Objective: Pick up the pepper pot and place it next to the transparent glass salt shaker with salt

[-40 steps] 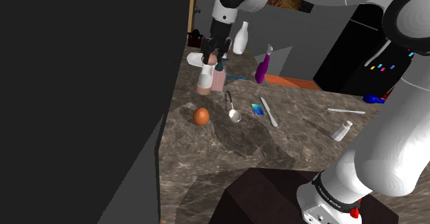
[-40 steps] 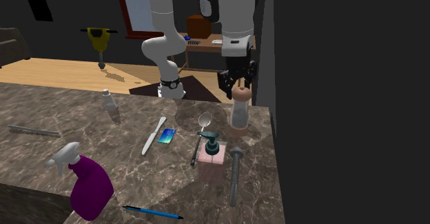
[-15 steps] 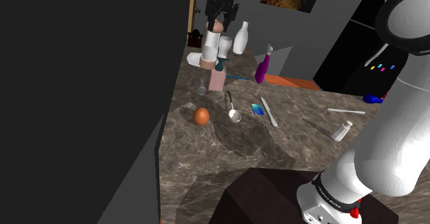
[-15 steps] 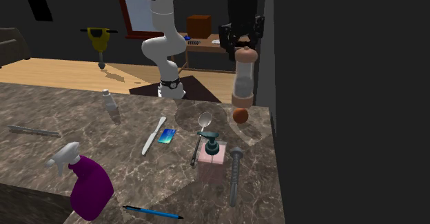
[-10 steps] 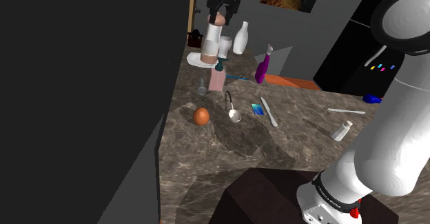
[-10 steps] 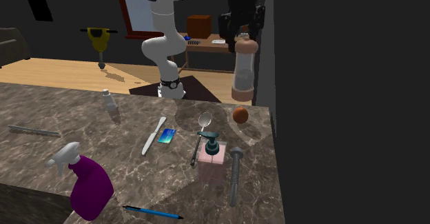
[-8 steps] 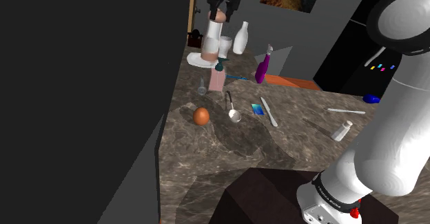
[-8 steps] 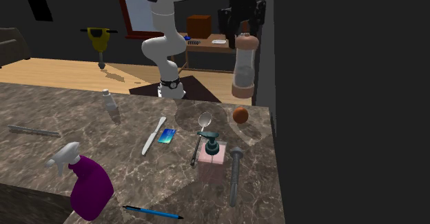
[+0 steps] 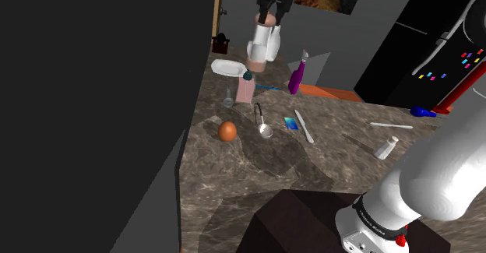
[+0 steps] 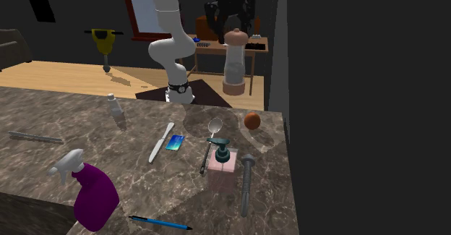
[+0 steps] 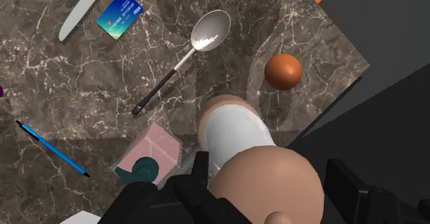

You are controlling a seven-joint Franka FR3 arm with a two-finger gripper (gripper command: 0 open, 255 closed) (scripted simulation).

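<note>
The pepper pot [image 9: 259, 46] is a tall mill with a clear body and a pinkish-brown cap and base. It hangs upright, high above the marble counter [image 9: 327, 162]. My gripper [image 9: 270, 10] is shut on its cap. In the second exterior view the pepper pot [image 10: 234, 64] hangs under the gripper [image 10: 233, 28] beyond the counter's far edge. From the wrist, the pepper pot [image 11: 238, 138] sits between my fingers [image 11: 196, 185]. The small salt shaker [image 9: 386, 147] stands far off on the counter, also seen as the salt shaker [image 10: 114, 107] at the second exterior view's left.
Below the pot lie an egg [image 9: 227, 131], a spoon [image 9: 263, 124], a pink soap dispenser [image 9: 246, 89], a card [image 9: 291, 123] and a knife [image 9: 304, 127]. A purple spray bottle [image 9: 297, 77] and a white plate [image 9: 226, 67] stand further back. A dark wall [image 9: 101, 96] borders the counter.
The gripper, still holding the pepper pot aloft, has carried it toward the shoulder view's right, away from the dark wall. Nothing on the counter moved.
</note>
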